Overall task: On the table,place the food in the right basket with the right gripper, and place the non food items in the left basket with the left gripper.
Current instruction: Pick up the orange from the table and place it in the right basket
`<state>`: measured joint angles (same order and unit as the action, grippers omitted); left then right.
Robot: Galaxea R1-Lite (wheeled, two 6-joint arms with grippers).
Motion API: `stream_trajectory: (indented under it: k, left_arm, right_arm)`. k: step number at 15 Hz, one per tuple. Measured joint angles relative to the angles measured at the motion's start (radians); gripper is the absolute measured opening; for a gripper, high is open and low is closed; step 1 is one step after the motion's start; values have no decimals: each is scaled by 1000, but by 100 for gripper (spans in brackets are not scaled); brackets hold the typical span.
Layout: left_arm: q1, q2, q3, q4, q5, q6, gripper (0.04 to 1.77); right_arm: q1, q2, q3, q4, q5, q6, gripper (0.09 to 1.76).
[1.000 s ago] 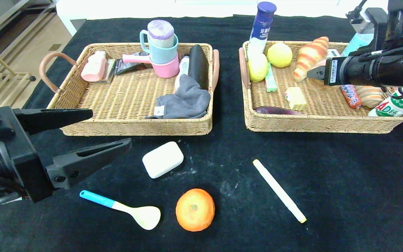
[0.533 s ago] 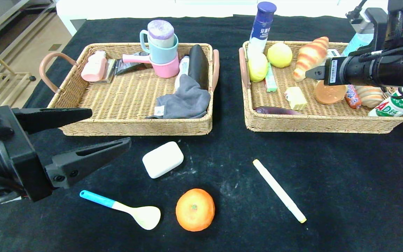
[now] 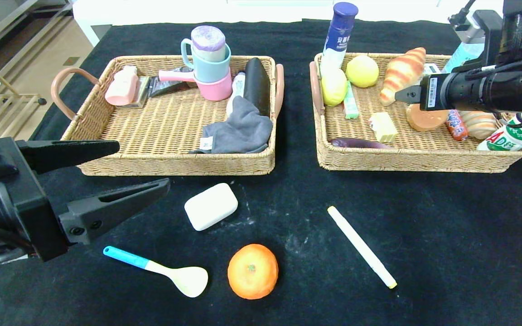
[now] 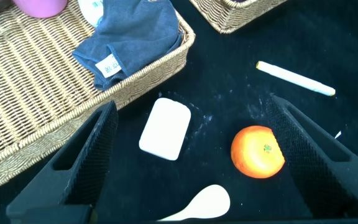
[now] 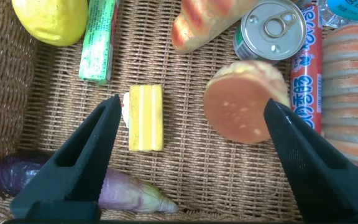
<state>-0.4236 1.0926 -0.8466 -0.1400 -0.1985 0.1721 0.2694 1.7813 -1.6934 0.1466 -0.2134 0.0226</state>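
Right tool (image 3: 401, 95), jaws apart, hovering over round brown bun (image 3: 425, 120) in right wicker basket (image 3: 415, 160); risk: snagging neighbours.

Left tool (image 3: 120, 170), jaws apart, idling near white soap bar (image 3: 210, 206) on black tabletop (image 3: 447, 235).

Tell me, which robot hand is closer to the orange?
Left. The left gripper hovers open just beside the orange on the table; the right gripper is far off, over the right basket.
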Motion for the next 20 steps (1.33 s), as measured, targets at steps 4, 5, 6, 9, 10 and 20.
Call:
stream_trajectory:
  k: [4,5,6,9,10,20]
  left_arm:
    - [0,0,0,0,0,0,172]
    - [0,0,0,0,0,0,172]
    - [0,0,0,0,0,0,172]
    - [0,0,-1,0,0,-1,172]
    - [0,0,-1,0,0,-1,172]
    - [0,-3,-3,-1,1,-1,172]
  right_arm:
    - [0,-10,4,1,8,-3,169]
    - [0,-16,6,3,31,-3,169]
    - [0,-25,12,4,65,-3,169]
    - [3,-60,35,3,124,-3,170]
    - [7,-73,46,3,141,-3,170]
    - [73,-202,225,-1,318,-139,170]
